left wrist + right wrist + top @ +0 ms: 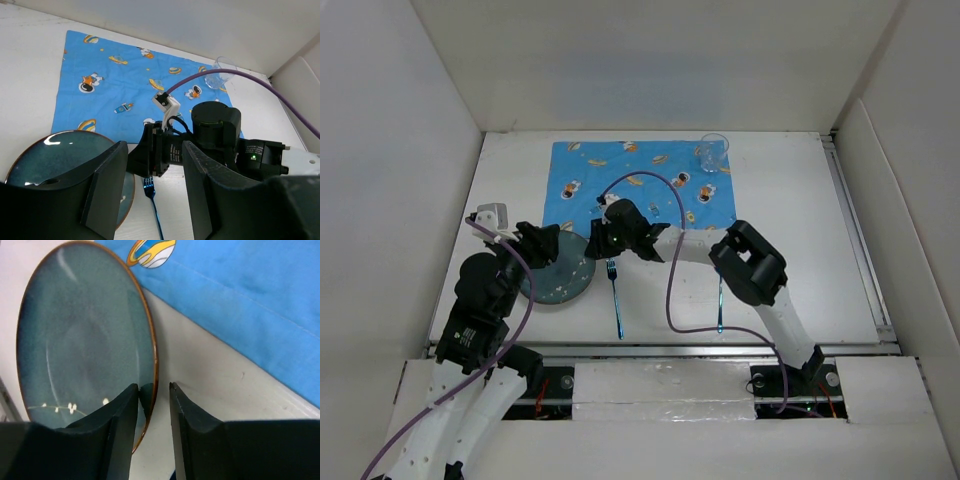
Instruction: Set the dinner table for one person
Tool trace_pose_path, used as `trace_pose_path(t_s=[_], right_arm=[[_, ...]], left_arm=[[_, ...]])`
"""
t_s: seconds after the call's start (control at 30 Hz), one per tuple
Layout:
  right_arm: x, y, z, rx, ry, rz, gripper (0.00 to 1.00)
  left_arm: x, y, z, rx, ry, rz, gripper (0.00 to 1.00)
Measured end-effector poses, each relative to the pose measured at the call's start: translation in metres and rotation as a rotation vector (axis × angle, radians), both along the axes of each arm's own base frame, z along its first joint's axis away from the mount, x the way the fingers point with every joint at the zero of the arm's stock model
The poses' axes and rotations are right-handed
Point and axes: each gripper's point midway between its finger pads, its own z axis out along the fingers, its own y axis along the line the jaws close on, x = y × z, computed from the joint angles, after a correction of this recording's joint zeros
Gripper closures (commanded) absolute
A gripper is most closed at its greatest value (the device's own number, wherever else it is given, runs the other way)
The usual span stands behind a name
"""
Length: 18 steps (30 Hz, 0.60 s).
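Observation:
A dark teal plate (560, 282) lies on the white dinner table (800, 230), left of centre and just off the near left corner of the blue patterned placemat (640, 185). A blue fork (616, 300) lies right of the plate. My right gripper (592, 248) is low at the plate's right edge. In the right wrist view its jaws (154, 387) stand slightly apart astride the plate's brown rim (152, 347), without pinching it. My left gripper (542, 243) hovers open and empty over the plate (55, 155), and its wrist view looks at the fork (150, 192).
A clear glass (713, 152) stands at the placemat's far right corner. A second thin blue utensil (720, 305) lies near the front edge, partly under the right arm. White panels wall the table on three sides. A purple cable (670, 260) loops over the right arm.

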Motion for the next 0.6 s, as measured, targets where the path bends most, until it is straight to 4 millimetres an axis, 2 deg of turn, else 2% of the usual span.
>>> trace_pose_path(t_s=[0.1,0.17,0.27,0.33,0.4,0.43,0.53,0.57,0.6], right_arm=[[-0.004,0.005,0.001,0.022,0.016,0.020,0.75],[-0.006,0.009,0.001,0.038,0.027,0.029,0.76],[-0.007,0.015,0.000,0.069,0.044,0.043,0.66],[-0.011,0.017,-0.006,0.074,0.065,0.057,0.68],[-0.013,0.020,-0.006,0.093,0.075,0.068,0.84],[-0.014,0.021,-0.005,0.105,0.093,0.065,0.98],[-0.013,0.027,0.007,0.164,0.119,0.065,1.00],[-0.015,0.033,0.018,0.194,0.101,0.098,1.00],[-0.017,0.032,0.019,0.201,0.109,0.100,1.00]], left_arm=[[0.000,-0.001,0.000,0.000,0.000,-0.003,0.55],[0.000,-0.001,0.000,0.000,0.000,-0.004,0.55],[0.000,-0.001,0.000,0.000,0.000,-0.005,0.55],[0.000,-0.001,0.000,0.000,0.000,-0.006,0.55],[0.000,-0.001,0.000,0.000,0.001,-0.006,0.55],[0.000,-0.001,0.000,0.000,0.001,-0.006,0.55],[0.000,-0.001,0.000,0.000,0.001,-0.006,0.55],[0.000,-0.001,0.000,0.000,0.001,-0.006,0.55],[0.000,-0.001,0.000,0.000,0.001,-0.006,0.55]])
